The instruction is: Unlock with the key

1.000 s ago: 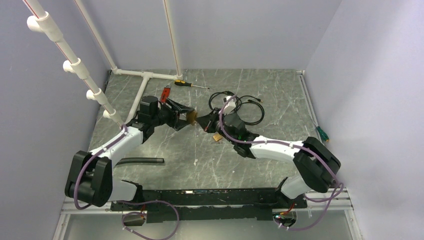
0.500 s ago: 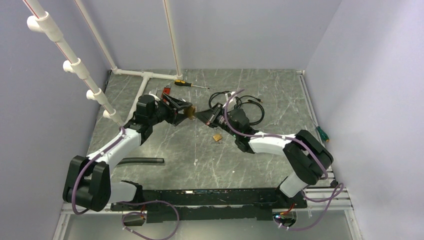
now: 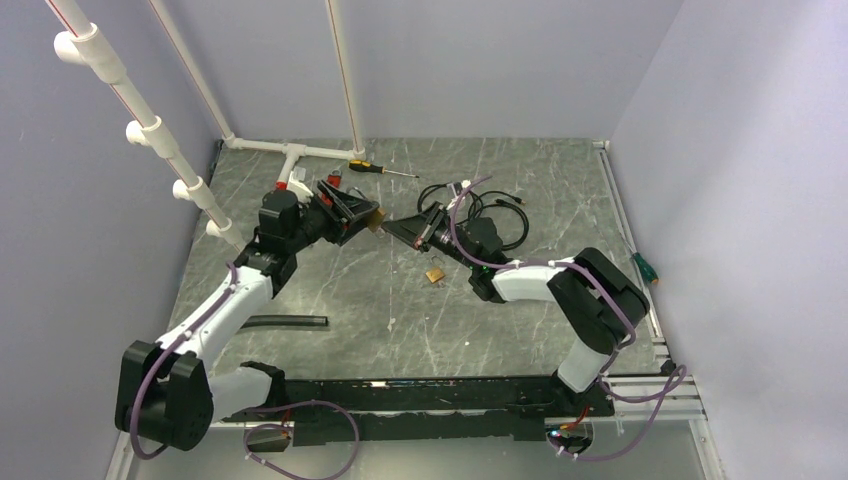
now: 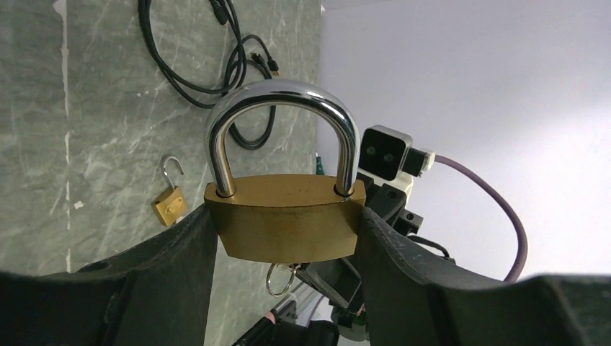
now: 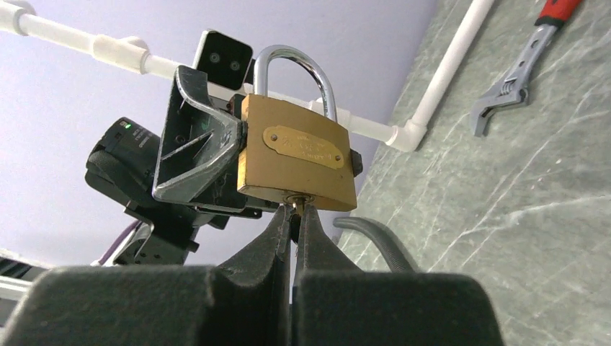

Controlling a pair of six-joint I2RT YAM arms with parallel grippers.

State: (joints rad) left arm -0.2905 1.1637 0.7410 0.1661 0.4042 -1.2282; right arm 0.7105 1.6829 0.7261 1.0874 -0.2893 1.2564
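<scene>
Right wrist view shows the brass padlock with a chrome shackle [image 5: 299,155] raised off the grey marbled table [image 5: 504,180]. The left gripper [image 4: 284,241] clamps it by its sides so that its keyhole [image 5: 294,199] faces the other arm. The right gripper [image 5: 295,218] is clenched on the small metal key [image 5: 296,207], whose tip is at the keyhole. Both shackle legs sit in the body, so the turn likely remains.

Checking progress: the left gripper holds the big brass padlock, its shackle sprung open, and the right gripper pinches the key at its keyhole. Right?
Not quite: the shackle is closed, both legs seated in the brass padlock, as the left wrist view shows. The left gripper does hold it, and the right gripper pinches the key at its keyhole.
</scene>
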